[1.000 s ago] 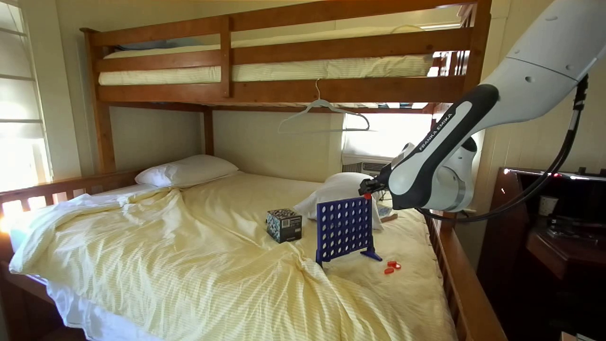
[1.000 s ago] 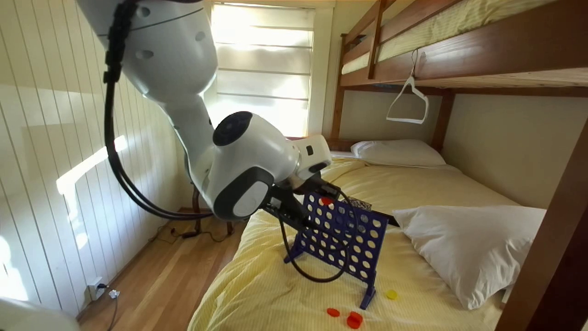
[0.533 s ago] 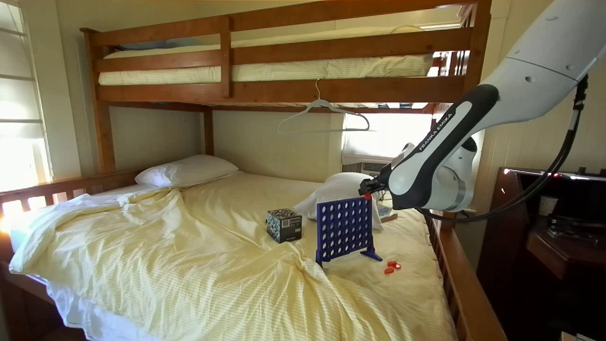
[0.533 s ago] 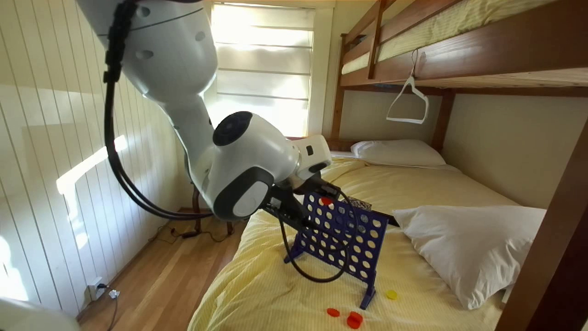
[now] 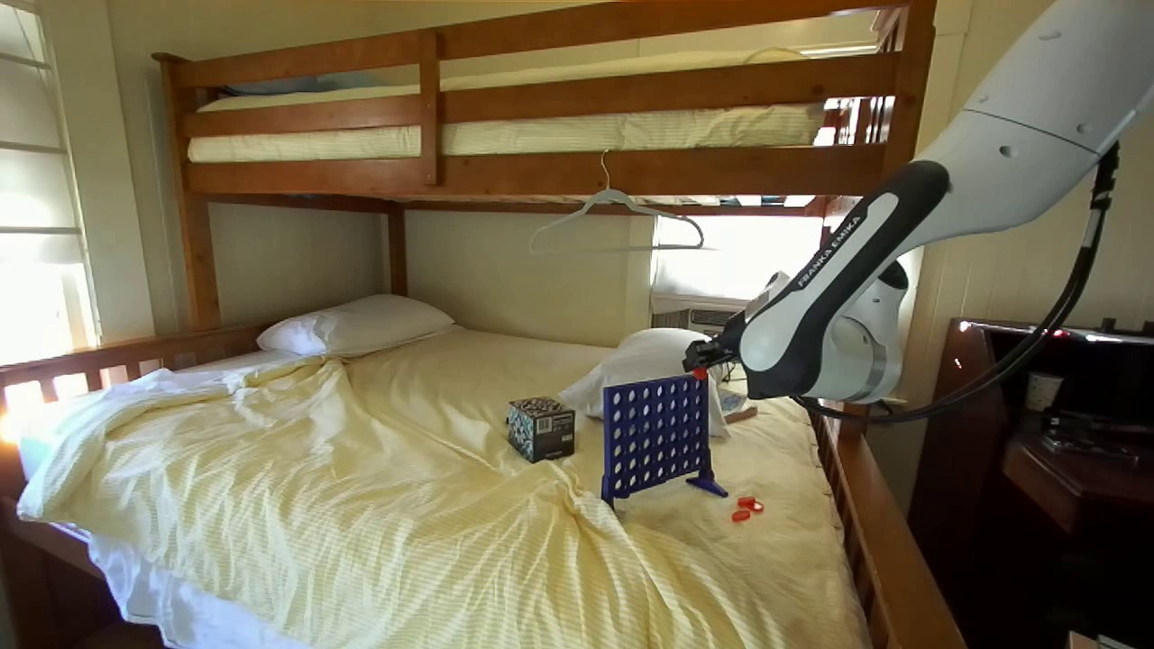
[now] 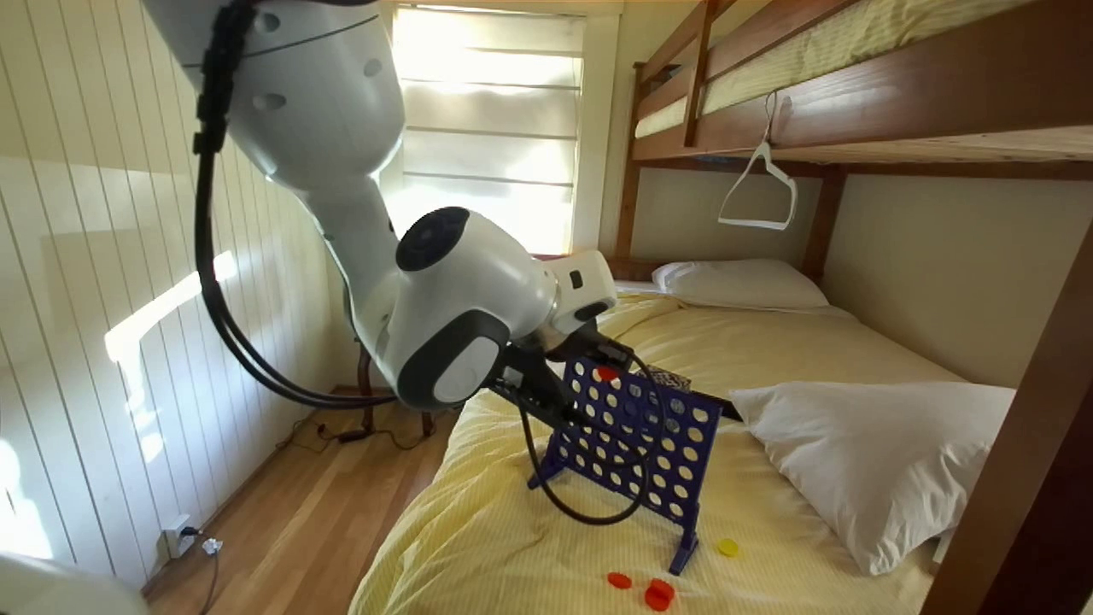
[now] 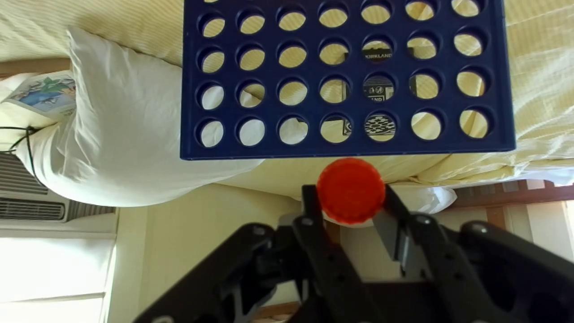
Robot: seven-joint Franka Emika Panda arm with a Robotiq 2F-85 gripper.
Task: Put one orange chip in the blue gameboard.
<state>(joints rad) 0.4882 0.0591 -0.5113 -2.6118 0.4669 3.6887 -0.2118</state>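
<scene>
The blue gameboard (image 5: 656,436) stands upright on the bed in both exterior views (image 6: 686,437). In the wrist view, which stands upside down, its grid (image 7: 314,111) fills the upper part. My gripper (image 7: 350,193) is shut on an orange-red chip (image 7: 350,190), with one finger on each side of its rim. The chip is just past the board's top edge there; I cannot tell whether they touch. In an exterior view the gripper (image 5: 699,355) holds the chip (image 5: 700,372) just above the board's top corner. Loose orange chips (image 5: 746,501) lie on the bed near a foot.
A dark patterned cube (image 5: 541,430) sits behind the board. A white pillow (image 6: 871,461) lies beside it. A yellow chip (image 6: 727,547) lies near the board's foot. A hanger (image 5: 609,203) hangs from the upper bunk. A wooden rail (image 5: 888,532) edges the bed.
</scene>
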